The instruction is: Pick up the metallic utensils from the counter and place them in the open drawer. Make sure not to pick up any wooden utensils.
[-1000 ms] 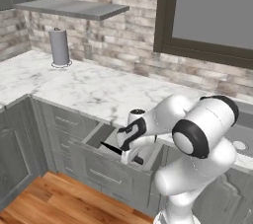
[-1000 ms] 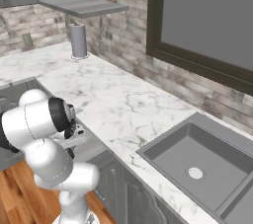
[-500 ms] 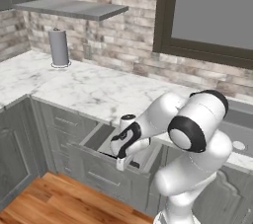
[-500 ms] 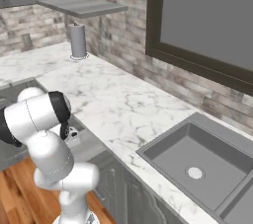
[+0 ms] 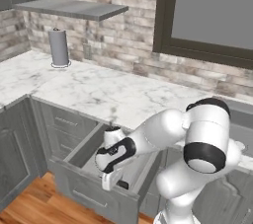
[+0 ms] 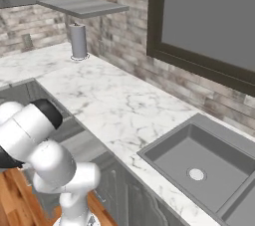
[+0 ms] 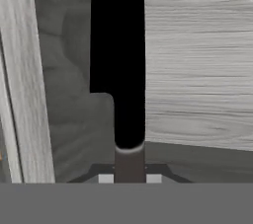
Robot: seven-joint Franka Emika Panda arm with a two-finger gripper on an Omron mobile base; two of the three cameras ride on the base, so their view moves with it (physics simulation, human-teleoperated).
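The gripper [image 5: 117, 182] is squeezed tight on the black knife [image 7: 118, 60]. The knife hangs low inside the open drawer [image 5: 86, 196], near its front edge. Its long blade points straight away from the gripper.

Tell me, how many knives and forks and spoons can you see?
1: a black knife, held in the shut gripper down inside the open grey drawer. Others may be hidden by the white arm or lie outside these views.

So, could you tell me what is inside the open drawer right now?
Inside the open drawer the gripper hangs shut on the black knife, above the drawer's floor. The arm covers much of the floor, so other utensils there cannot be ruled out.
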